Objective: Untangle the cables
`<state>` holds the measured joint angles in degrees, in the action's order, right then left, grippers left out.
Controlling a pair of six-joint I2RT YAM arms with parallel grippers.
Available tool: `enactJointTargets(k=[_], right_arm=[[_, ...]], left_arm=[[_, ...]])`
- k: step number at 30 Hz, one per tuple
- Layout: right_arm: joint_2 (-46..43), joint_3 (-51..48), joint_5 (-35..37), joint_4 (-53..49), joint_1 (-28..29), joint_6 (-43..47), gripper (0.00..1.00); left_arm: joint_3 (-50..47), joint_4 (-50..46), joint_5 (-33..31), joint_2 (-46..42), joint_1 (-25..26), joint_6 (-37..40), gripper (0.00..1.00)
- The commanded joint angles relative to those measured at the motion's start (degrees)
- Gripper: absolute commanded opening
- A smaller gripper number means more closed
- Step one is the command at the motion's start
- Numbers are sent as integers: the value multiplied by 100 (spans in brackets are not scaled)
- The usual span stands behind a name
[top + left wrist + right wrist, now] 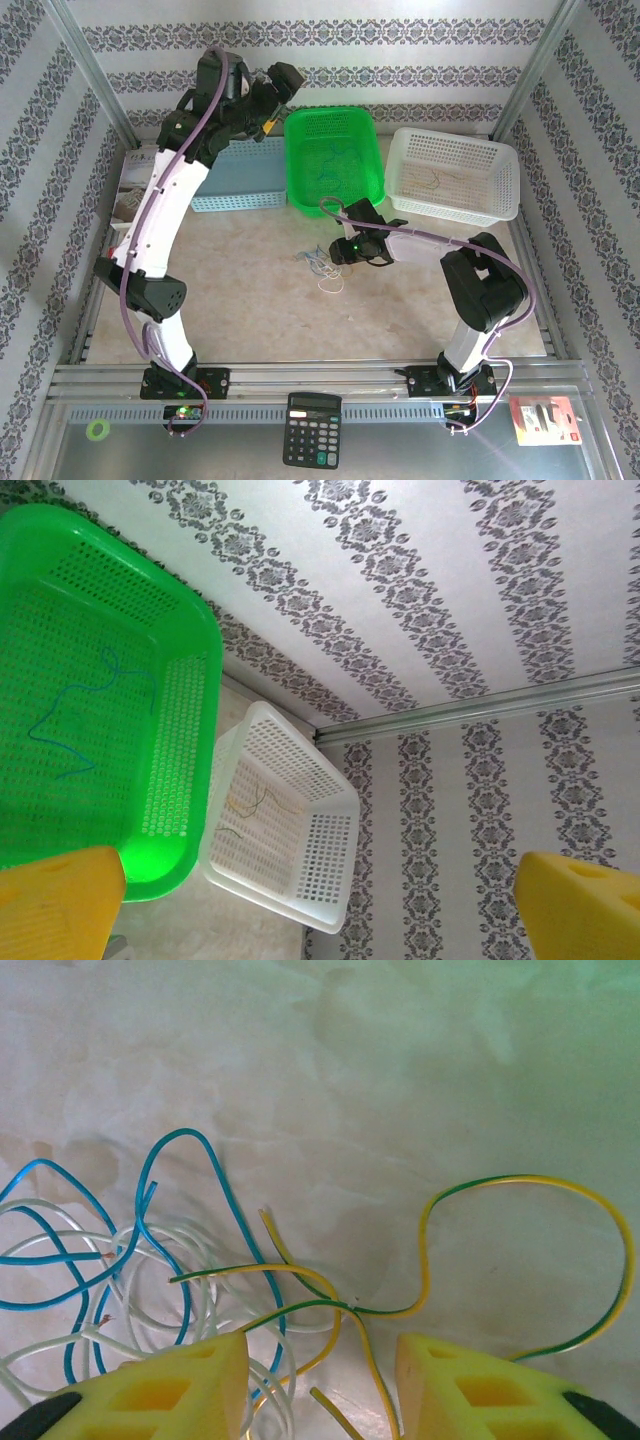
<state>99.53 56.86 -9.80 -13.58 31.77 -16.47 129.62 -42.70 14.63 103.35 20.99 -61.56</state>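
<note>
Cables (pixel 215 1273): we see blue, white, yellow-green strands tangled.
Right gripper (pixel 320 1380): spread astride yellow-green strand (pixel 425 1250).
Left gripper (pixel 320 900): spread wide.

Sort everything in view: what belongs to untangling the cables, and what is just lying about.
Belongs to the job: tangled cables; right gripper, jaws apart over them; green basket, white basket and blue basket, probably for sorted cables.

Just lying about: calculator; green ring; red packet.

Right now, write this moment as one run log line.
right gripper: open, low over tangled cables on table | left gripper: open, raised near green basket
</note>
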Motion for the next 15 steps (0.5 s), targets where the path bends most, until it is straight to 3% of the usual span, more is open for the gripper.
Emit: enactJointTargets(k=[1,15], right_arm=[[80,119,169,-139,75,135,42],[80,20,287,-82,-4,135,23]], left_arm=[[-302,429,206,-324,-3,-490,100],[-712,729,240,-520,-13,-611,100]])
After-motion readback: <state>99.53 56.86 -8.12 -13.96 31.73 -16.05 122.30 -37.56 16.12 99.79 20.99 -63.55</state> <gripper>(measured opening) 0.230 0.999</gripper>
